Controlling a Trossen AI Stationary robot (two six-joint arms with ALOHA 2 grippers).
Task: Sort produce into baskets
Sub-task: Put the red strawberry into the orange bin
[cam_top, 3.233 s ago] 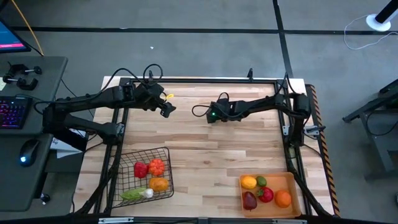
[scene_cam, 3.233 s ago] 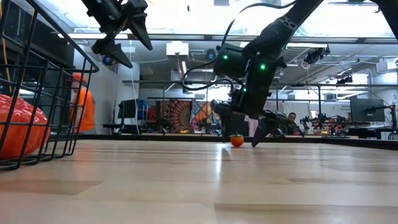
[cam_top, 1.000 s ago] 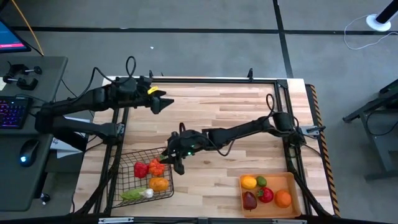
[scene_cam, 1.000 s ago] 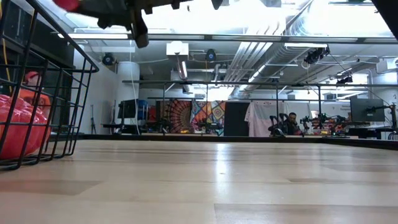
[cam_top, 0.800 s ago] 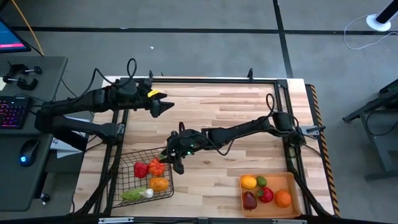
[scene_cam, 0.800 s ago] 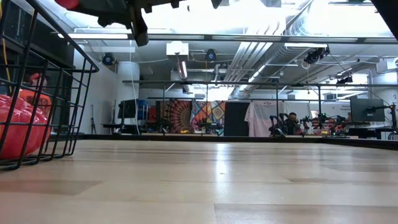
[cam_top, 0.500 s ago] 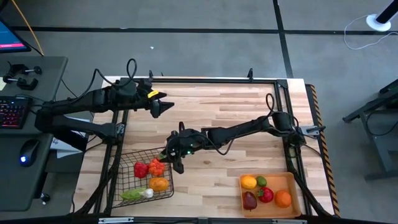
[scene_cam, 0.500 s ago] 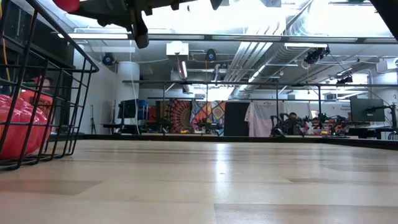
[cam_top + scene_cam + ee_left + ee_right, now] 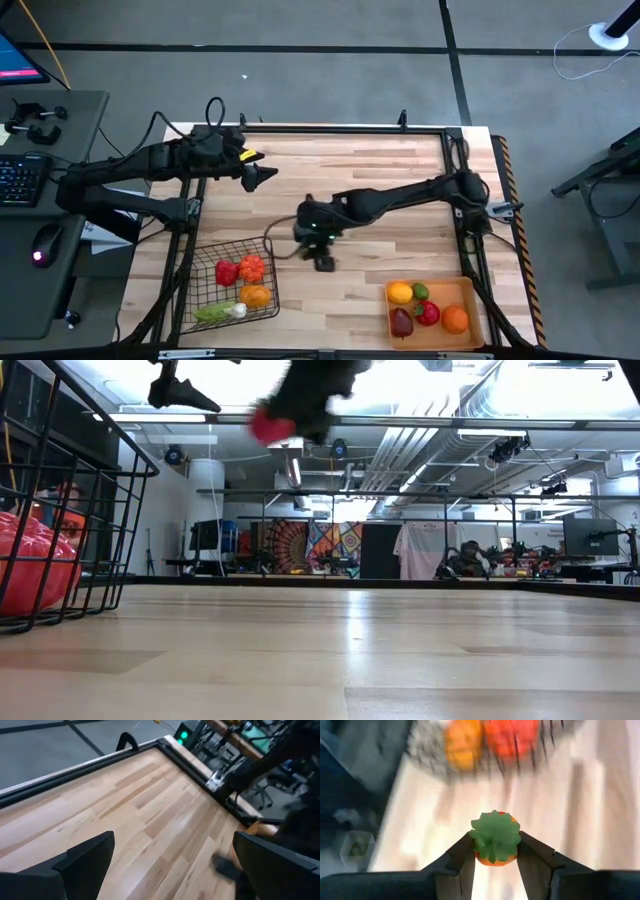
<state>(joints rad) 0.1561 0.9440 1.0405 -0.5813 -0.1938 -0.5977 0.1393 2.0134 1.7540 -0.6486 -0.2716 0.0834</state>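
My right gripper [image 9: 495,856] is shut on a small orange-red fruit with a green leafy top [image 9: 494,839]. It hangs above the table's middle [image 9: 324,262], right of the black wire basket [image 9: 232,283]. The low view shows the fruit [image 9: 266,426] high above the wood. The basket holds red, orange, green and white produce. The orange tray [image 9: 470,330] at the near right holds several fruits. My left gripper [image 9: 262,177] waits open at the far left, with nothing between its fingers [image 9: 90,860]. My right gripper pinches the fruit's two opposite sides [image 9: 481,856], just under the green top, between its two fingers. The fingers slant downward from the table's right side. The fruit is lifted clear of the table, its leafy top facing the wrist camera.
Bare wood lies between basket and tray and across the table's far half [image 9: 360,160]. A black frame rail [image 9: 330,128] runs round the table. A desk with keyboard and mouse [image 9: 40,250] stands off the left edge.
My right gripper has swung from over the basket's far right corner toward the table's right edge, tipping as it went. It has stayed shut on the small fruit, which has gone along with it, still clear of the table.
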